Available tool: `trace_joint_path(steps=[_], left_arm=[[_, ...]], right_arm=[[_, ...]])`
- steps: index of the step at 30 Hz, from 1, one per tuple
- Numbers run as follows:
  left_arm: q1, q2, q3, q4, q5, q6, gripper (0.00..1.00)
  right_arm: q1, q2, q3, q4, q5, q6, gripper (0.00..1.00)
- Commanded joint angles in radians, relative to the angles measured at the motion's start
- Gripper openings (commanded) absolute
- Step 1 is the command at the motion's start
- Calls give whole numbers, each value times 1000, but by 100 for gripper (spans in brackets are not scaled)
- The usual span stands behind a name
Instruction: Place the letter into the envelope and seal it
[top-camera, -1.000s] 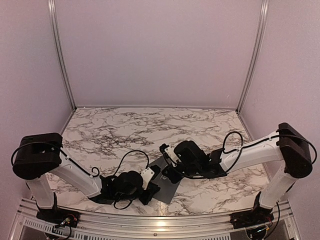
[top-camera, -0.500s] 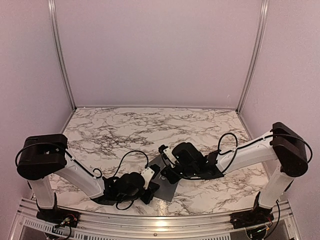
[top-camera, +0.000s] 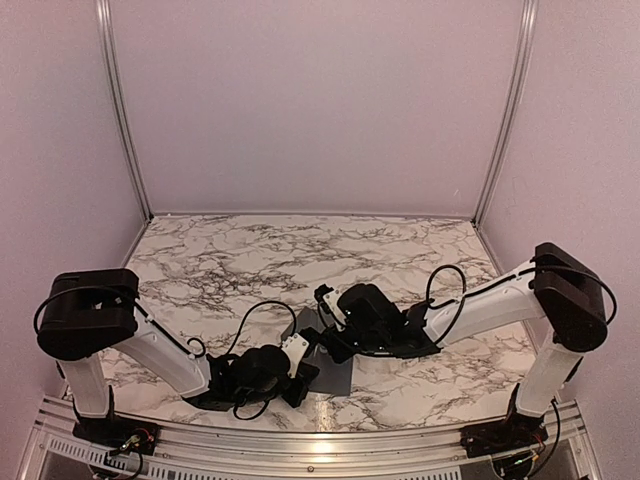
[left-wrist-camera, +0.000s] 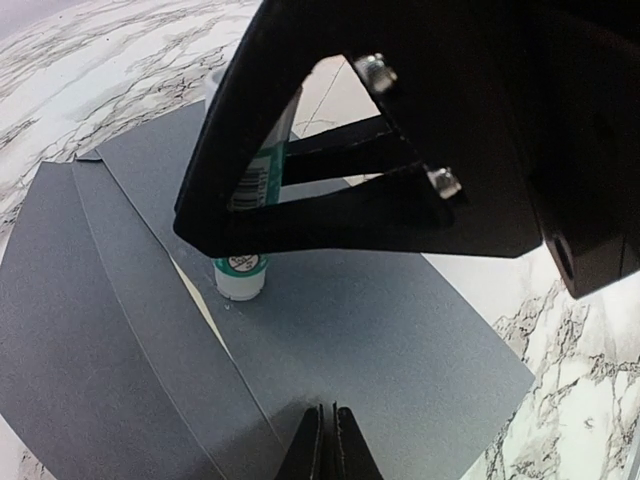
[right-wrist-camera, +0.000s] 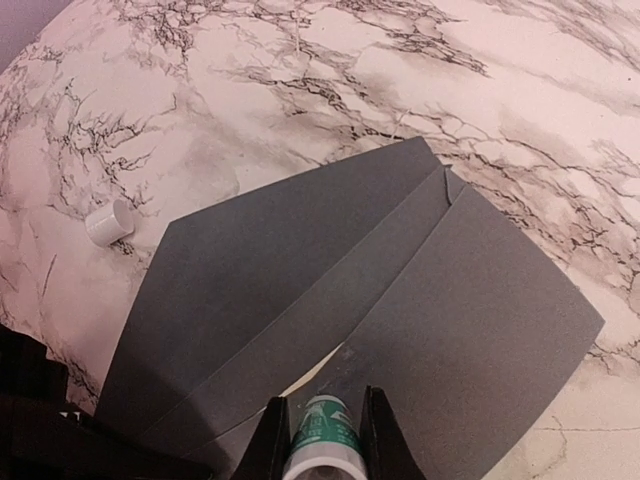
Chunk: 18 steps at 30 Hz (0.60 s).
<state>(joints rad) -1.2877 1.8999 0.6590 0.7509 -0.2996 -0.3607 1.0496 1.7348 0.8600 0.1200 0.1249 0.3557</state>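
Both pincers are closed: right pincer on a glue stick, left pincer tip-to-tip over the envelope. Flimsy, light paper; pin its body flat.

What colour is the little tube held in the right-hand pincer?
The tube is white with green printing, clearest in the left wrist view.

Right hand and tube stand over the envelope; far tabletop lies open.
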Motion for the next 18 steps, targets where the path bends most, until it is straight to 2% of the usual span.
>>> trace_joint_path(steps=[1, 11, 18], left_arm=[[-10, 42, -2, -55, 4, -10, 5], [-12, 42, -2, -54, 3, -9, 5], [-12, 34, -4, -56, -16, -10, 5]], right_arm=[[-15, 41, 40, -41, 114, -1, 0], [-22, 69, 73, 1, 99, -18, 0], [-13, 54, 46, 7, -12, -21, 0]])
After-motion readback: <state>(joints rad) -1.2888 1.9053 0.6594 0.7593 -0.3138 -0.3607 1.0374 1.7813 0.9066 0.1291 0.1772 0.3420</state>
